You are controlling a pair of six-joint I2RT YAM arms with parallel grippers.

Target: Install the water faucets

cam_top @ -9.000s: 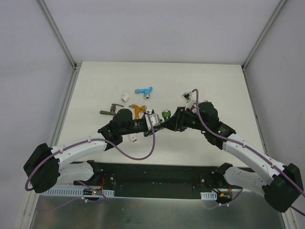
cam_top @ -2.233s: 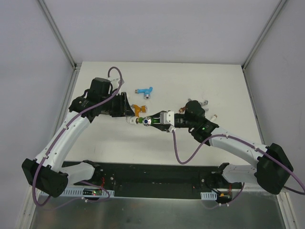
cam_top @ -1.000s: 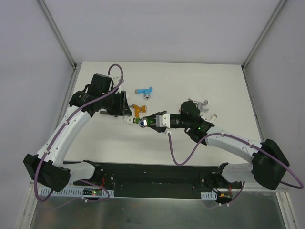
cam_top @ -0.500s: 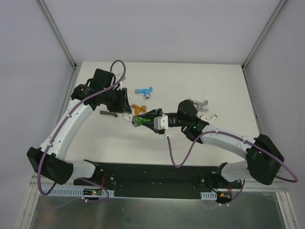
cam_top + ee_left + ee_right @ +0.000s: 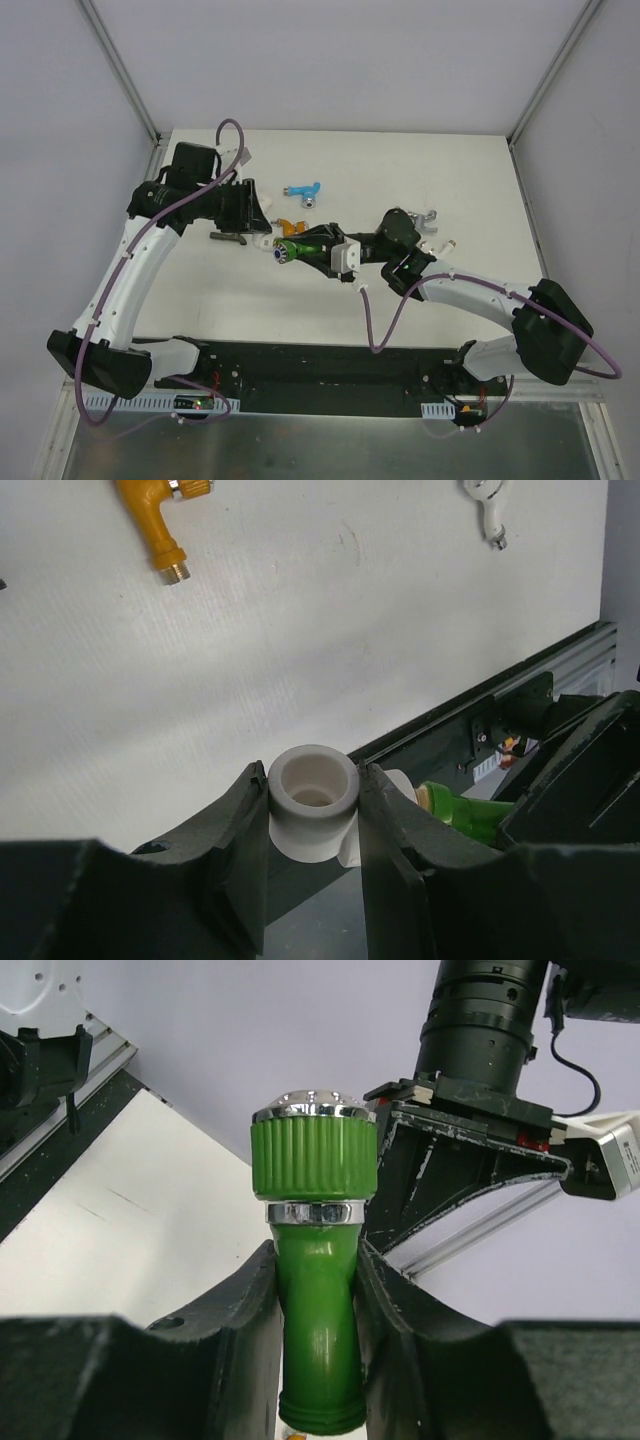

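Note:
My left gripper [image 5: 259, 233] is shut on a stubby white pipe fitting [image 5: 265, 243], which sits upright between my fingers in the left wrist view [image 5: 313, 800]. My right gripper [image 5: 322, 250] is shut on the green faucet [image 5: 297, 248], held by its body with the threaded end pointing at the fitting [image 5: 315, 1260]. The green faucet's threaded end sits right beside the fitting [image 5: 462, 808]; contact is hidden. Both are held above the table. The orange faucet [image 5: 290, 226], blue faucet [image 5: 303, 190] and dark grey faucet [image 5: 228, 238] lie on the table.
A silver faucet [image 5: 425, 217] lies right of my right arm. A small white faucet [image 5: 363, 290] lies near the silver one and also shows in the left wrist view [image 5: 487, 500]. The black base rail [image 5: 320, 365] runs along the near edge.
My right gripper has carried the green faucet left and a little back toward the fitting. My left arm has drawn back to the left with the fitting still held.

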